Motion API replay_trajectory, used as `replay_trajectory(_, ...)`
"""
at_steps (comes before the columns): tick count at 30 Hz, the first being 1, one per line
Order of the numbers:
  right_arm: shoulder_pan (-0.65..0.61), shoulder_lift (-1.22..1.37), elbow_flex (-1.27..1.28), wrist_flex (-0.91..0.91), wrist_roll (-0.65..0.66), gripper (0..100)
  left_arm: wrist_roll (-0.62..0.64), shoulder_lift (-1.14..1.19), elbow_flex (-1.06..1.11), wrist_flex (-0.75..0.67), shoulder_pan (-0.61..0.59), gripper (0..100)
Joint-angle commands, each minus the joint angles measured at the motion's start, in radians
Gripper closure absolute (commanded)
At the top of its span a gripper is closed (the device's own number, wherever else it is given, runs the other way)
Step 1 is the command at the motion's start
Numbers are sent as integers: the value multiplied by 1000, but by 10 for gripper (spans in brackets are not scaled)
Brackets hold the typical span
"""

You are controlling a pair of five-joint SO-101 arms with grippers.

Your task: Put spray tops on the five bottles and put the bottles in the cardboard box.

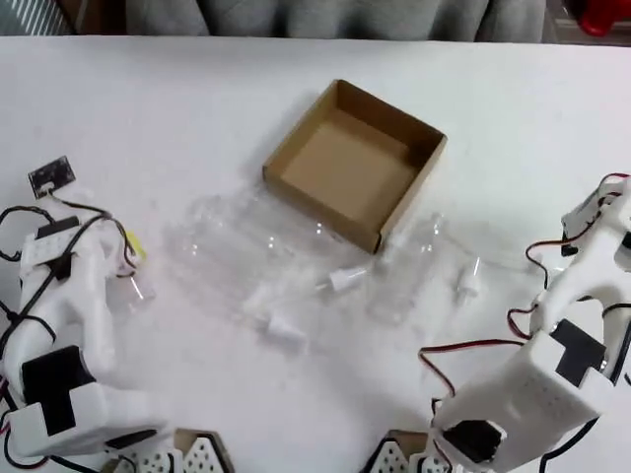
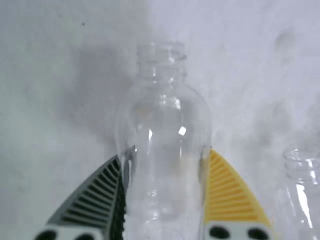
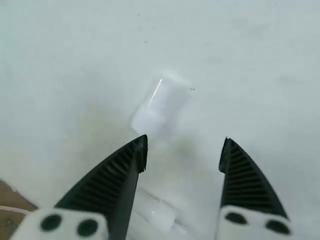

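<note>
A clear, capless bottle [image 2: 162,145] sits between the grey and yellow fingers of my left gripper [image 2: 168,152], which is shut on its body at the table's left [image 1: 136,258]. Several more clear bottles [image 1: 232,236] lie in front of the open cardboard box [image 1: 350,163]. White spray tops lie among them at the middle [image 1: 345,279], nearer the front [image 1: 283,328] and to the right [image 1: 468,286]. My right gripper [image 3: 185,141] hovers open over a white spray top [image 3: 162,104] lying on the table, its fingers apart from it.
Another bottle's neck [image 2: 300,185] stands close beside the yellow finger. A second white piece [image 3: 155,210] lies under the right gripper. The right arm [image 1: 572,296] and its red and black cables occupy the right side. Bare table stretches behind the box.
</note>
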Motion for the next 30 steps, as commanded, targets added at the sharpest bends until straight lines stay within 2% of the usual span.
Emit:
replay_trajectory(1,-16,-58,18,-67,-35,796,-14,-5,-21,11,13,973)
replay_trajectory(8,-58,-58,147,-302,-37,796,-15,-5,-21,11,28,973)
replay_trajectory(11,-64,-58,173,-340,-37,796,-15,-5,-21,11,28,973)
replay_trajectory(26,-74,185,41,-355,-31,803,-15,-5,-21,11,28,973)
replay_trajectory(30,-71,186,-20,-271,-21,896,-15,-5,-21,11,28,973)
